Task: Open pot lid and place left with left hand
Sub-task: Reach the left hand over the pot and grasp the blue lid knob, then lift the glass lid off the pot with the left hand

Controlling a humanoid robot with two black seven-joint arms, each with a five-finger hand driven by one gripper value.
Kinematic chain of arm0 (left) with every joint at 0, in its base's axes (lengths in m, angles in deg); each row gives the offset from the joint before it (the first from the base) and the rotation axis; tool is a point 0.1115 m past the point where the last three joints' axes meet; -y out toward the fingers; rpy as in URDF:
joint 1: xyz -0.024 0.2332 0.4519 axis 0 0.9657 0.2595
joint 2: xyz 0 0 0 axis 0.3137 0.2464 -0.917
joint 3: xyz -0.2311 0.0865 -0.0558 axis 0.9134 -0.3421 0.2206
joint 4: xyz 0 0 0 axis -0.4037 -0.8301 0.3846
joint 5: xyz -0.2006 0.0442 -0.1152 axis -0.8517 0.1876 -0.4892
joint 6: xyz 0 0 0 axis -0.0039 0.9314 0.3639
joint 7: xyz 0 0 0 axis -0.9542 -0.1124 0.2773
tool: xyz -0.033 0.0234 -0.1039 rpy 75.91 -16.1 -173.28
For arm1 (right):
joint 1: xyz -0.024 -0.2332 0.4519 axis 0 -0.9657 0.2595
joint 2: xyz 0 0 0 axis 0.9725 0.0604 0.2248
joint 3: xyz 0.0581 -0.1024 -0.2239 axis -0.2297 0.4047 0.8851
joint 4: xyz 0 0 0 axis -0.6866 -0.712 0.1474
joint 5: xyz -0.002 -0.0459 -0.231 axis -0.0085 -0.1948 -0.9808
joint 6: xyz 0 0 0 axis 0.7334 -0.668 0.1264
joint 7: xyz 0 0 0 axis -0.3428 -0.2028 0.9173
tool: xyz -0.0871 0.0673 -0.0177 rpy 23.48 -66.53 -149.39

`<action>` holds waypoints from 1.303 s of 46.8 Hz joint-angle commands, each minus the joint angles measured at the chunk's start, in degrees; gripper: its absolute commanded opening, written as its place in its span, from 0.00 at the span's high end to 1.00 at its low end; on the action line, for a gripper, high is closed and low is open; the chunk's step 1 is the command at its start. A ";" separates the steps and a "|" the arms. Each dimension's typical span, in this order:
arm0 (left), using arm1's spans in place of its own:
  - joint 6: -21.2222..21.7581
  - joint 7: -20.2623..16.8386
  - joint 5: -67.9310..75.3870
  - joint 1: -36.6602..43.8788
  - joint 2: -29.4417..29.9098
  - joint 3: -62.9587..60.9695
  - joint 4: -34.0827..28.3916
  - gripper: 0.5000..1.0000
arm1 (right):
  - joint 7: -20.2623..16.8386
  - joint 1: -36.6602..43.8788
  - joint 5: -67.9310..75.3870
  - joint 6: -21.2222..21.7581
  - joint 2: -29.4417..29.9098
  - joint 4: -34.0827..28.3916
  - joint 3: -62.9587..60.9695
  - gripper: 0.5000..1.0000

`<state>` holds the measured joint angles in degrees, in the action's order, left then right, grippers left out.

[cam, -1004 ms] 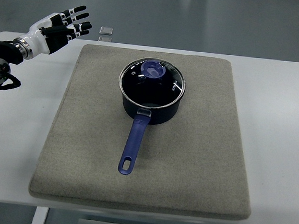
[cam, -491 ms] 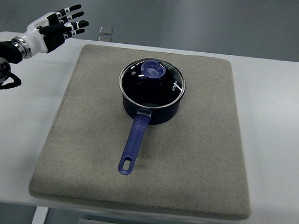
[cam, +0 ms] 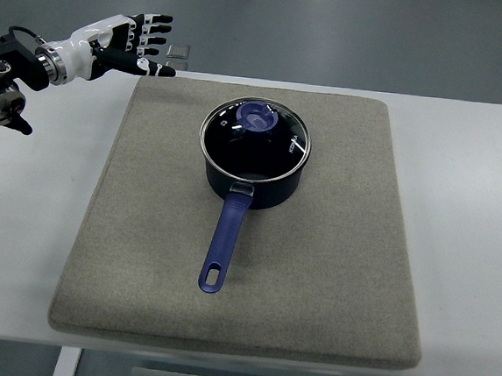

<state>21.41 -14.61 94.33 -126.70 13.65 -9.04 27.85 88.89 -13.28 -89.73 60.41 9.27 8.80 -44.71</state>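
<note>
A dark blue saucepan (cam: 254,178) stands on the grey mat (cam: 334,248), its blue handle (cam: 223,248) pointing toward the near edge. A glass lid (cam: 255,136) with a blue knob (cam: 257,116) sits closed on the pan. My left hand (cam: 142,43) hovers above the mat's far left corner, fingers spread, holding nothing. It is well to the left of the lid and apart from it. The right arm does not show.
The mat lies on a white table (cam: 29,213). A small grey object (cam: 180,53) rests at the table's far edge, just right of my left hand. Bare mat lies left of the pan.
My left hand has swung to the right and turned, now reaching over the mat's far left corner. The pan and lid have not moved.
</note>
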 commanded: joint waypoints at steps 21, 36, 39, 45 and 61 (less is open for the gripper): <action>-0.55 -1.12 35.77 -17.61 0.74 -16.89 15.75 0.02 | 0.00 0.00 0.00 0.00 0.00 0.00 0.00 0.17; -0.46 -1.03 40.35 -23.60 -7.70 -26.74 14.53 0.02 | 0.00 0.00 0.00 0.00 0.00 0.00 0.00 0.17; -0.46 -1.03 41.76 -23.60 -8.50 -26.74 13.47 0.02 | 0.00 0.00 0.00 0.00 0.00 0.00 0.00 0.17; -0.55 -0.95 43.08 -23.60 -8.67 -26.83 13.21 0.06 | 0.00 0.00 0.00 0.00 0.00 0.00 0.00 0.17; -0.63 -0.95 43.34 -23.25 -8.59 -26.92 13.12 0.44 | 0.00 0.00 0.00 0.00 0.00 0.00 0.00 0.17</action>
<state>20.77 -15.52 137.64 -149.99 5.09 -35.96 40.89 88.88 -13.28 -89.73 60.39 9.27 8.80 -44.71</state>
